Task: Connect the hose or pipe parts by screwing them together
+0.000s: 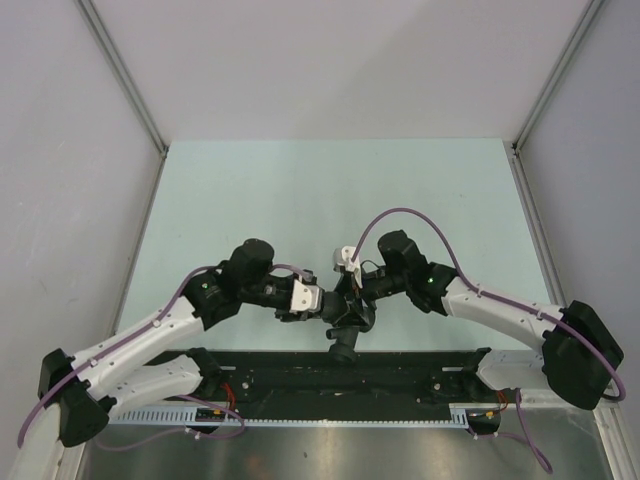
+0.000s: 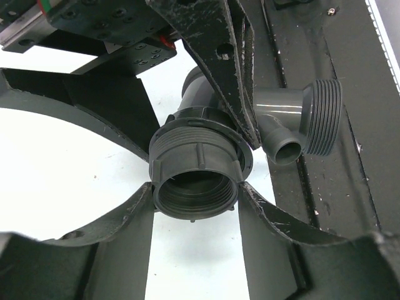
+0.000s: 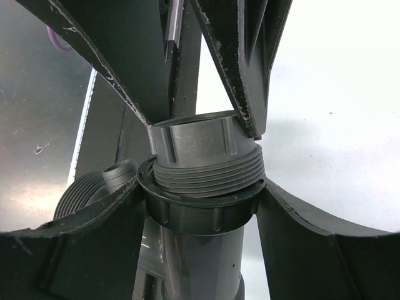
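Pipe fitting [image 2: 197,164] sits clamped between fingers of left hand [image 2: 195,190] and right hand [image 3: 201,187].

Lab cell, white panel walls [image 1: 60,150], pale-green table [image 1: 330,190]

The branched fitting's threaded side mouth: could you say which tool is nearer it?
Right. The right tool grips the collar beside the threaded side mouth; the left tool holds the coupling at its open end, farther off.

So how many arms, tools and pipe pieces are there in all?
Robot arms: 2
Tools: 2, left tool, right tool
Pipe pieces: 2, threaded piece, branched piece
Total: 6
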